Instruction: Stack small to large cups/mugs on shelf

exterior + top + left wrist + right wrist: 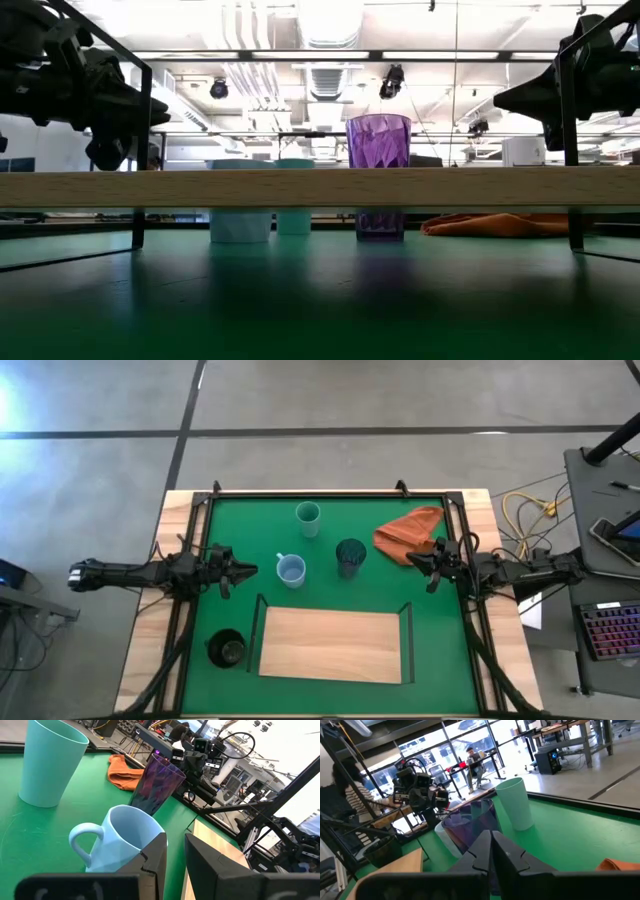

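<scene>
Four cups and none of them are on the shelf (330,645) yet, so you're right at the start of the stacking job as far as I can judge.

Your left gripper (243,569) hangs at its own side of the green mat (450,660) with the fingers a small way apart and nothing in them. Straight ahead of it, close, is the light blue handled mug (291,569), standing upright, handle towards the claw's side in the left wrist view. Just past that mug from the left claw is the purple tumbler (350,556), and further off to one side the pale teal cup (307,518). The black mug (227,648) sits well behind and to the side of that claw, near the mat's edge, beside the shelf's end upright.

Your right gripper (419,560) has its fingers pressed together, holding nothing. The tumbler is directly in front of it, near but not touching. The orange-red cloth (408,530) lies just beside that claw, so watch it doesn't snag.

My guess for the next move: pick whichever cup goes down first and get it onto the board. The left claw looks best lined up for the blue mug, but you'd need to spread the fingers wider to clear the rim or wall before closing. The right one has to open before it can take the tumbler.
</scene>
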